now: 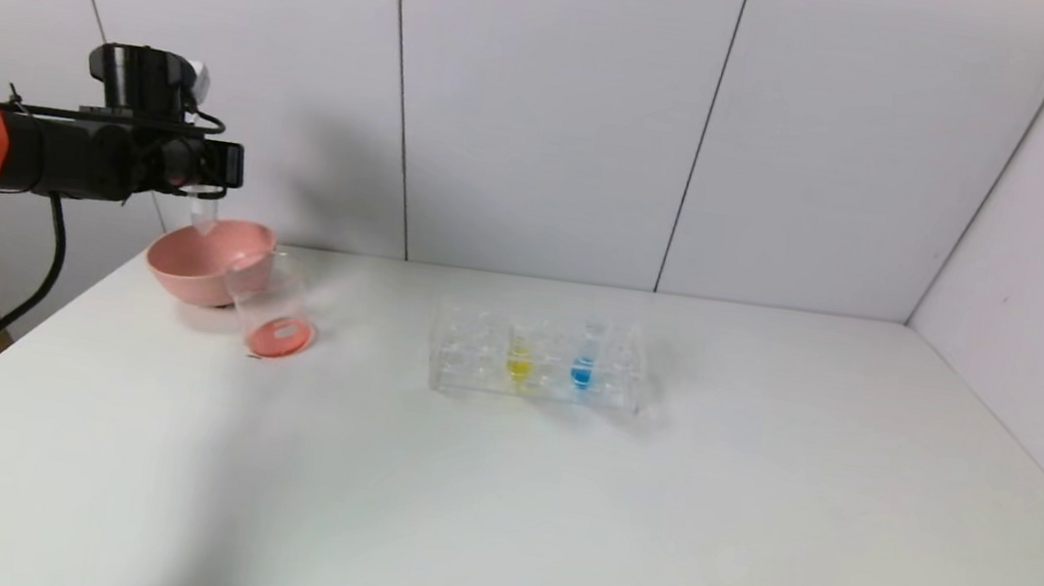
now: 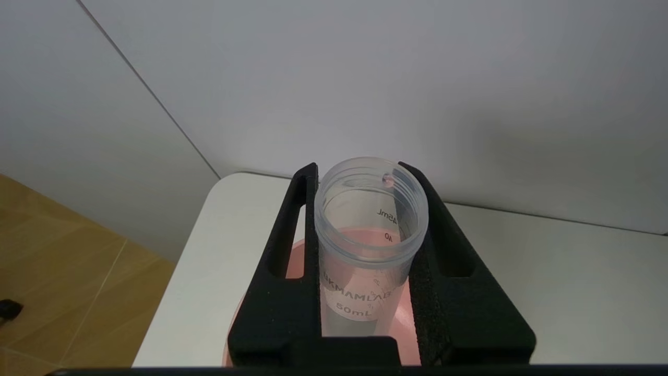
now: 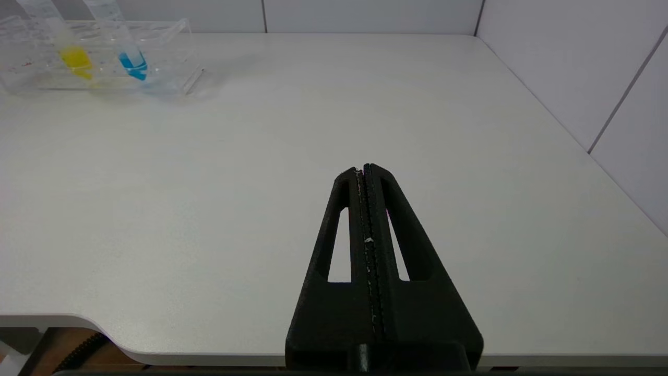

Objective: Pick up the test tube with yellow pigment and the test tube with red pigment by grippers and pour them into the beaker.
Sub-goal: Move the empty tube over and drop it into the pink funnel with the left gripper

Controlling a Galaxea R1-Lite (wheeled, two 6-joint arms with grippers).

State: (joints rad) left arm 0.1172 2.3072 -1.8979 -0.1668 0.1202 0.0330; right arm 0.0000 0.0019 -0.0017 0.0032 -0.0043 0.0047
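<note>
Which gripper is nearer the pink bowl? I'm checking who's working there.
Left. The left gripper hangs right above the pink bowl, clamped on an empty tube. The right gripper is shut, far off over the table's near edge.

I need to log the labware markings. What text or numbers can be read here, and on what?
"50mL" on the empty tube held in the left gripper.
"45mL" and "40" graduations on the same tube's inner wall.
A brand line above "50mL", roughly "BKMAMLAB", partly unclear; smaller graduation digits unreadable.
Nothing readable on the rack, beaker or bowl.

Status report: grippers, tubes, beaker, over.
Left gripper shut on emptied tube over pink bowl. Right gripper shut, idle. Yellow tube racked; beaker reddish inside.
</note>
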